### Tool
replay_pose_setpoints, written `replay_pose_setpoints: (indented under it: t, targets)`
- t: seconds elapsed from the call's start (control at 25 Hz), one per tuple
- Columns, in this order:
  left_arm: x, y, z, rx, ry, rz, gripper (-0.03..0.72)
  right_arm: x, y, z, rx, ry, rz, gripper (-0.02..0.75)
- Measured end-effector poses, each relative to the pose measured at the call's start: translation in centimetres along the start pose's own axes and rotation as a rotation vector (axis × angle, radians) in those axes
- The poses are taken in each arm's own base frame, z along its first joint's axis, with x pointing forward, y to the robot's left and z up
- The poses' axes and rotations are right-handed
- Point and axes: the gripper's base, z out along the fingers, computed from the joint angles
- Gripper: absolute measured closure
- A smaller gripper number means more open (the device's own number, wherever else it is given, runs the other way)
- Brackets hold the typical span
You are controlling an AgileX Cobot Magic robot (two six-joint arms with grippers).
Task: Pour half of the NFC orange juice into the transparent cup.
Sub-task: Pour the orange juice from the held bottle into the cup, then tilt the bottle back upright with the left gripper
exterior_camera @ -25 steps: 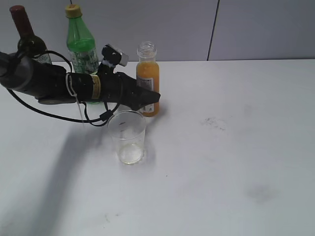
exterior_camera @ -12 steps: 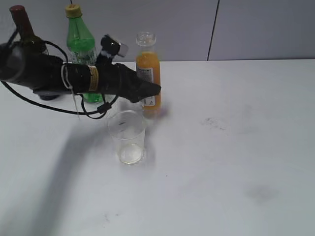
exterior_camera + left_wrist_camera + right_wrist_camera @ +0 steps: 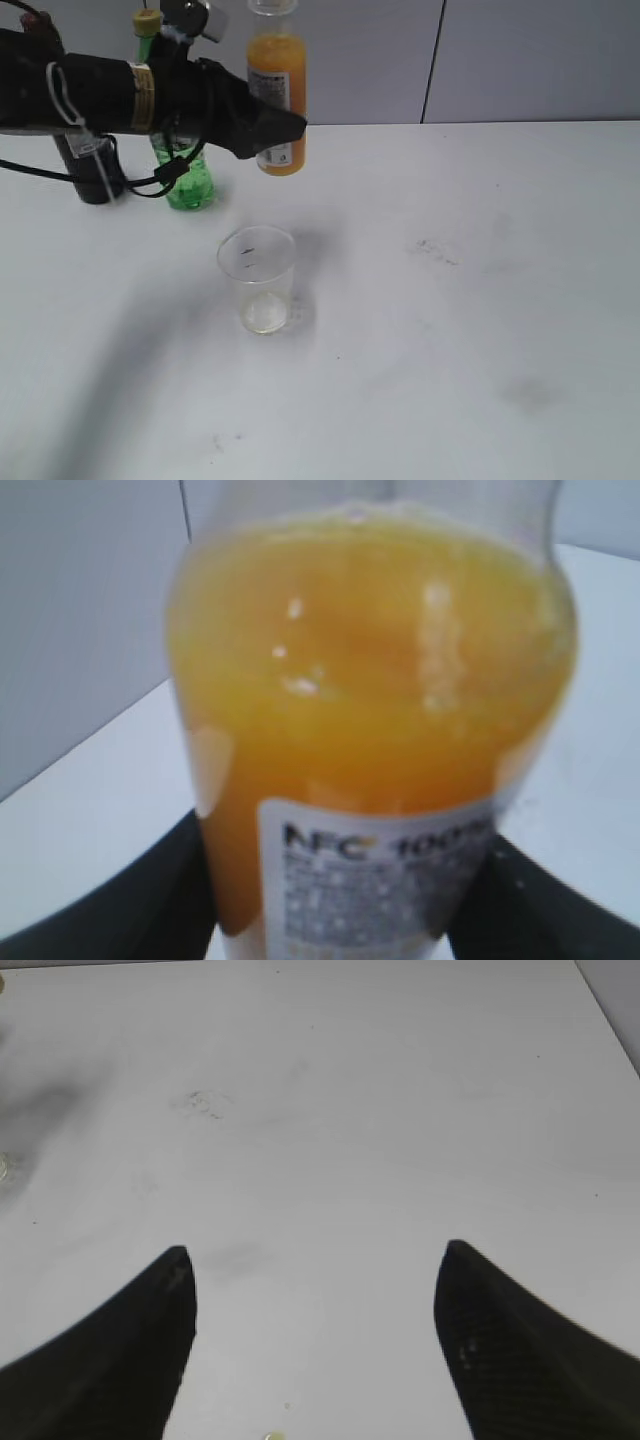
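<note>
Exterior view: the small clear capless bottle of NFC orange juice, w/ white printed label, is held upright in the air above the white table, nearly full of orange liquid. It is clamped at label height by the black left gripper, which reaches in from the left. The short clear plastic tumbler is seen standing on the table below and slightly in front of the bottle, well apart from it; only a faint trace is seen at its bottom, and a small dark mark near its rim. Behind the arm a green plastic bottle w/ yellow cap and a dark wine bottle are partly hidden.

Left wrist view: the frame is filled by the juice bottle; "NFC" is readable on the label. Dark fingers are pressed against both lower sides.

Right wrist view: the right gripper is seen w/ jaws wide apart, nothing between them, over bare table w/ a few smudges.
</note>
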Motion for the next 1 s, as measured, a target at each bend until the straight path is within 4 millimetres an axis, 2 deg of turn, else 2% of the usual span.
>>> replay_pose_setpoints:
  t: [0.2,0.4,0.56,0.84,1.0]
  targets:
    - [0.2,-1.1,-4.1,-0.055,0.052,0.012,0.21,0.0,0.0,0.0,0.0,0.0,0.0,0.166]
    - [-0.9,-1.0,-9.1,-0.153,0.03,0.024,0.21,0.0,0.0,0.0,0.0,0.0,0.0,0.166]
    - [-0.4,-1.5,-12.3,-0.266,0.082,0.032,0.21,0.0,0.0,0.0,0.0,0.0,0.0,0.166]
    - [1.8,-4.1,-15.3,-0.355,0.178,0.027,0.21,0.0,0.0,0.0,0.0,0.0,0.0,0.166]
    - [3.5,-3.8,-16.1,-0.461,0.288,0.008,0.21,0.0,0.0,0.0,0.0,0.0,0.0,0.166]
